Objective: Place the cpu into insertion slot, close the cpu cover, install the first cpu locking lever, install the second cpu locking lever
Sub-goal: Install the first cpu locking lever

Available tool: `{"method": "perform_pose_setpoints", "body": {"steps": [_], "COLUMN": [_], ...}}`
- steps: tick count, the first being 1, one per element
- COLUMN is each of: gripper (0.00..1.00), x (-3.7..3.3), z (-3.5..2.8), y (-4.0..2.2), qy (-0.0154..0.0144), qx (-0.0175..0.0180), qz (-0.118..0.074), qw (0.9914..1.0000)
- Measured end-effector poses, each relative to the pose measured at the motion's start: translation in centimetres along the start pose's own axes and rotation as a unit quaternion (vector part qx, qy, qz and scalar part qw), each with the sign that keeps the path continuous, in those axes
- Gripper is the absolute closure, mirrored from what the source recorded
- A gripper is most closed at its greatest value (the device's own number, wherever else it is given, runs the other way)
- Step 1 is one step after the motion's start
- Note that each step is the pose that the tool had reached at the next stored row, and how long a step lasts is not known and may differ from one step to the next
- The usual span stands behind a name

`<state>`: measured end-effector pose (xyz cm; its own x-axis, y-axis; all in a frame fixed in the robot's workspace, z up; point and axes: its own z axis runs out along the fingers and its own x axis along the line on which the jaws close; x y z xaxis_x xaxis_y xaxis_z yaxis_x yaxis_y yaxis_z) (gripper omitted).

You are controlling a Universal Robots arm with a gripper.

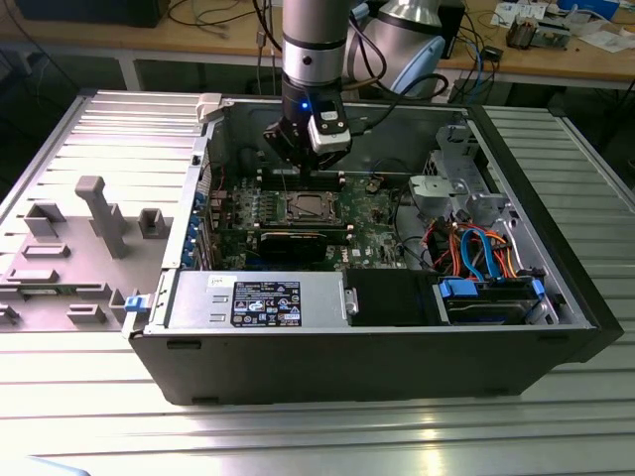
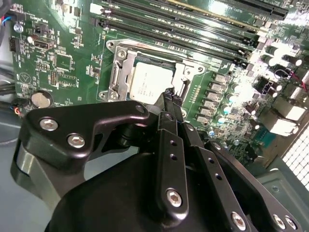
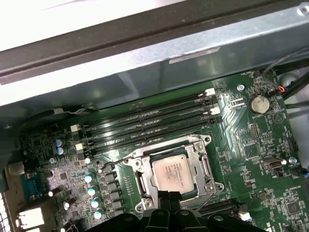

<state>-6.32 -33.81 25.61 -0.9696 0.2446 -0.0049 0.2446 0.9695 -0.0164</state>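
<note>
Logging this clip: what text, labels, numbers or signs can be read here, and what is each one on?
No text here is legible enough to quote.
Black label on the silver box: white print and marks, too small to read.
White sticker beside that label: too small to read.
Top of the cpu in the first wrist view: faint lines of print, not legible.
Green circuit board: white markings, too small to read.
</note>
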Motion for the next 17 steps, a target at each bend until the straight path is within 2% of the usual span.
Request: {"method": "perform_pose_setpoints", "body": {"steps": [6,9,11,14,17], "gripper": [0.89,0.89,0.89,0.89,0.89], "x": [0.82,0.87,0.87,0.87,0.88], "z": [0.01,0.01,0.02,0.02,0.02], "y": [-0.2,-0.22,-0.22,-0.22,-0.22], "qy": [-0.0006,-0.0002,-0.0003,-0.0007,-0.0007], "qx": [-0.0002,-0.0019,-0.0021,-0.0021,-0.0022], "qz": [-0.002,-0.006,-0.016,-0.04,-0.043], "qw": [1.0,0.99998,0.99986,0.9992,0.99909]}}
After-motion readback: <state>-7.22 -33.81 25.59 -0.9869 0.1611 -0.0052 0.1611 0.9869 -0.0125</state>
